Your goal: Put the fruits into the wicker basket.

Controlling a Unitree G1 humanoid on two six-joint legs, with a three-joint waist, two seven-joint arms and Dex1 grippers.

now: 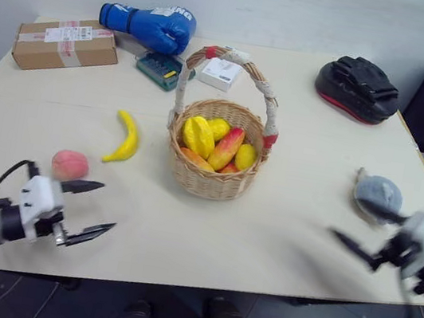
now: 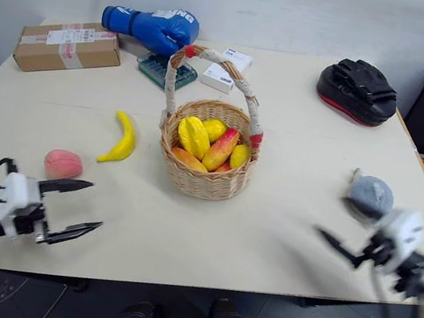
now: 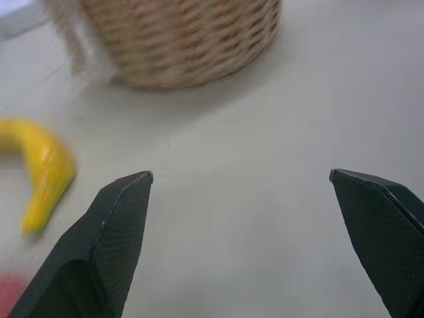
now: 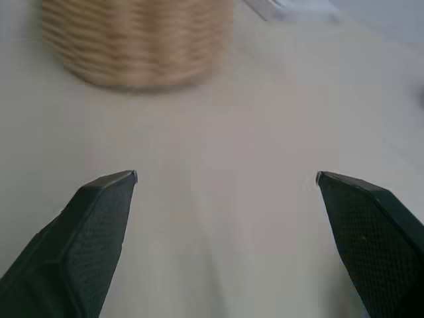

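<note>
— Grippers? Left gripper [image 1: 90, 206] and right gripper [image 1: 368, 230]: both spread wide, both empty, over the table [image 1: 279, 242].

— Fruits?

— Peach [image 1: 70, 164] at eleven o'clock, just beside the left fingers. Banana [image 1: 125, 139] lies at nine o'clock from the wicker basket [image 1: 213, 177], apart from it.
</note>
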